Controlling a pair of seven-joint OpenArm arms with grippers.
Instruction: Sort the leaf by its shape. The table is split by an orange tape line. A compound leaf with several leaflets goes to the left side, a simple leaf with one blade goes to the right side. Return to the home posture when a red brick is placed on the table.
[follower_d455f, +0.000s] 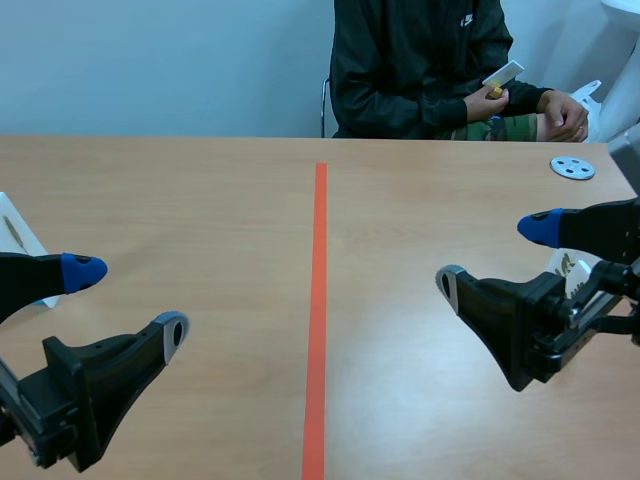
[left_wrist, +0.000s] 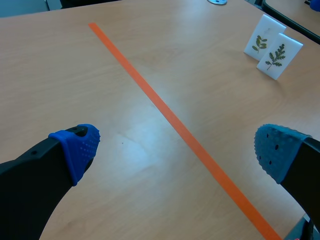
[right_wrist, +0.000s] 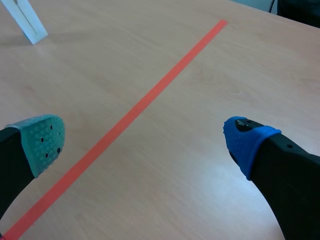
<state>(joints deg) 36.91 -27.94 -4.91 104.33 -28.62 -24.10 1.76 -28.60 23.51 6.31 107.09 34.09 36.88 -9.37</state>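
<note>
Dividing line: an orange tape line (follower_d455f: 318, 300) is running down the middle of the wooden table (follower_d455f: 200, 200), away from the robot.
Left claw, scene view: the left claw (follower_d455f: 128, 303) is hanging low over the left half, its two fingers spread wide and pinching nothing.
Right claw, scene view: the right claw (follower_d455f: 495, 257) is hanging over the right half, fingers likewise spread, with nothing between them.
Cards, scene view: a white left-edge card (follower_d455f: 18, 235) bearing a narrow leaf is sitting at the table's left edge; a right-side card (follower_d455f: 566, 268) is showing partly behind the right claw.
Person: a person (follower_d455f: 420, 70) in a dark jacket is sitting across the table, holding a held card (follower_d455f: 503, 75) in one hand; a round metal disc (follower_d455f: 572, 167) is lying on the table nearby.
Left wrist view: the blue pads (left_wrist: 82, 145) are standing far apart over bare wood and tape; beyond the tape, a front card (left_wrist: 279, 56) and a rear card (left_wrist: 263, 36) are standing upright just beside each other, each showing a sprig of several leaflets.
Right wrist view: one teal pad (right_wrist: 42, 142) and one blue are standing far apart above the tape; the left-edge card (right_wrist: 27, 20) is standing well ahead, past the line.
</note>
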